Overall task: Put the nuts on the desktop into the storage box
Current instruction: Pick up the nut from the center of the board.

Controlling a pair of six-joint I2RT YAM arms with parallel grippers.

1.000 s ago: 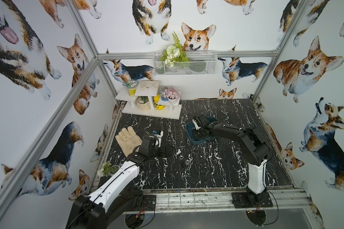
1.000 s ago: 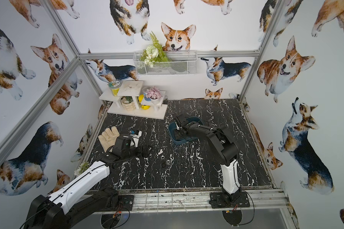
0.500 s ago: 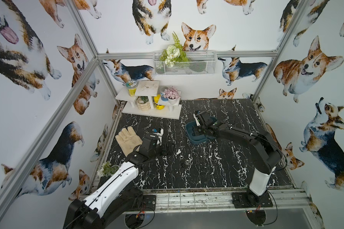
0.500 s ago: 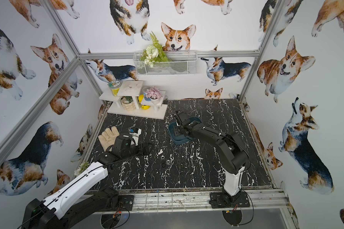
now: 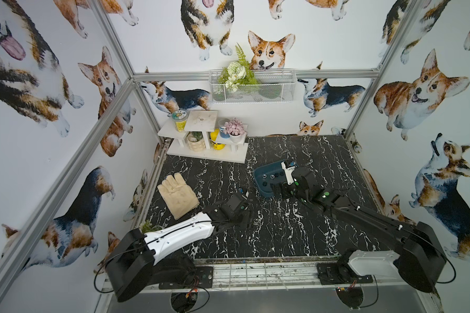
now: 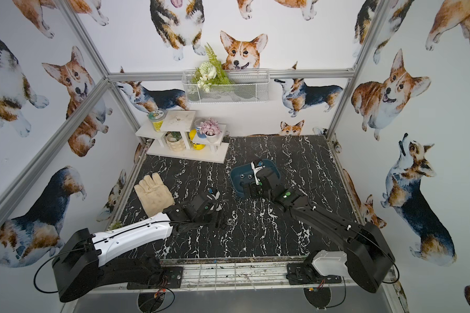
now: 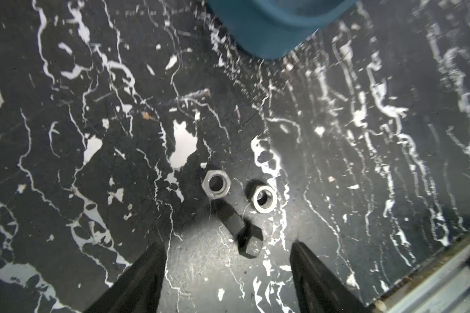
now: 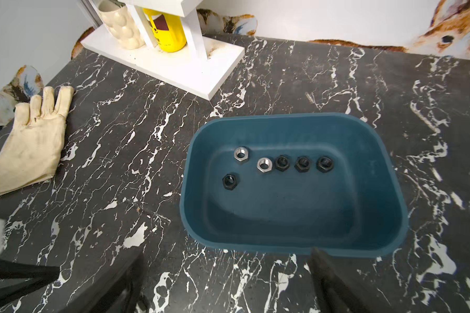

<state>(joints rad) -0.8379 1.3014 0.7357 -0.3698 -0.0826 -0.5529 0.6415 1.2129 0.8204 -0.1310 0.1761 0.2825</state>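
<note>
In the left wrist view two silver nuts [image 7: 216,185] [image 7: 264,199] and two dark nuts [image 7: 229,218] [image 7: 250,241] lie close together on the desktop [image 7: 92,189]. My left gripper [image 7: 226,245] hangs open just over them, its fingertips [image 7: 155,252] either side of the nearest dark nut. The teal storage box [image 8: 296,238] [image 5: 263,176] [image 6: 239,178] holds several nuts, silver [image 8: 241,154] and black [image 8: 302,164]. My right gripper [image 8: 226,253] [image 5: 278,189] stands open and empty at the box's near rim.
A cream glove [image 5: 177,195] lies at the left of the desktop. The white stepped shelf [image 5: 206,155] with pots stands at the back left, and a wire basket [image 5: 253,92] hangs on the back wall. A metal rail [image 5: 255,273] runs along the front edge.
My right gripper has opened and drawn back from over the box to its near rim. My left gripper has moved right, down to the nuts, and its jaws have narrowed a little.
</note>
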